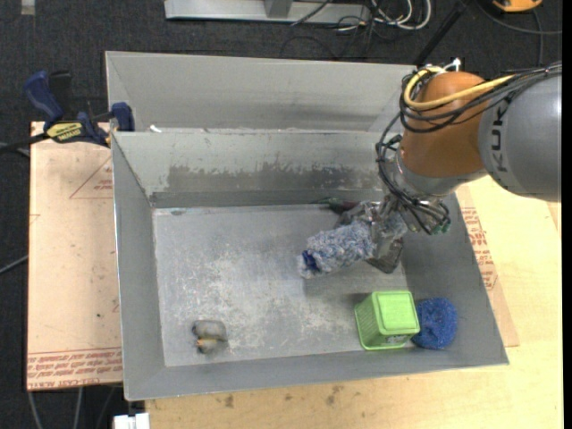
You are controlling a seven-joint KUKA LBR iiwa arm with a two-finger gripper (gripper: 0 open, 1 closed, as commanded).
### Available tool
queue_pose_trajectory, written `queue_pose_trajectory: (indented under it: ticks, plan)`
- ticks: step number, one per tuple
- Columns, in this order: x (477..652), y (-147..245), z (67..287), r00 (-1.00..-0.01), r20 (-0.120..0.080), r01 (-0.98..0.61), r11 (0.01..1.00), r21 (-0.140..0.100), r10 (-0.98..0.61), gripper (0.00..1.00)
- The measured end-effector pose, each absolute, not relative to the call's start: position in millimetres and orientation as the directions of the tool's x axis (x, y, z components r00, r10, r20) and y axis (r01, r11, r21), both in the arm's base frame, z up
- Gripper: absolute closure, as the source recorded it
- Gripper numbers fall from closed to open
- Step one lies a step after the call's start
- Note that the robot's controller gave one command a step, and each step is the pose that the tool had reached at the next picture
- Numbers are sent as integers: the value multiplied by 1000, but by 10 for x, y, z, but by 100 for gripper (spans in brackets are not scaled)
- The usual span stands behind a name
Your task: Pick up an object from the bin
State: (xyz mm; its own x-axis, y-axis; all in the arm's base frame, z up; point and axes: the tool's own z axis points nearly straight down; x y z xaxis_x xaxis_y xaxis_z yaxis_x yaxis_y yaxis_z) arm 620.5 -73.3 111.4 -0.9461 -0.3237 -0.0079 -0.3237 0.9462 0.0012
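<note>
Grey bin [223,266] floor lies open leftward. My hand [386,239] sits near the right wall, against a crumpled blue-white cloth [338,248] mid-bin; clenched or released, I cannot tell.

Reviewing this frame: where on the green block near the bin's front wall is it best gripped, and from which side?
Probably from straight above, gripping the green block across its far and near faces. It sits flat with a square top, and the blue fuzzy ball lies against its side at the view's right, leaving no gap there.
</note>
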Motion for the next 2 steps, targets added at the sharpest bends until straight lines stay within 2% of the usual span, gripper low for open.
queue_pose_trajectory:
  ticks: [2]
  plan:
    - [6217, -732, 1390, -946, -10, -324, 946, -1, -324, 100]
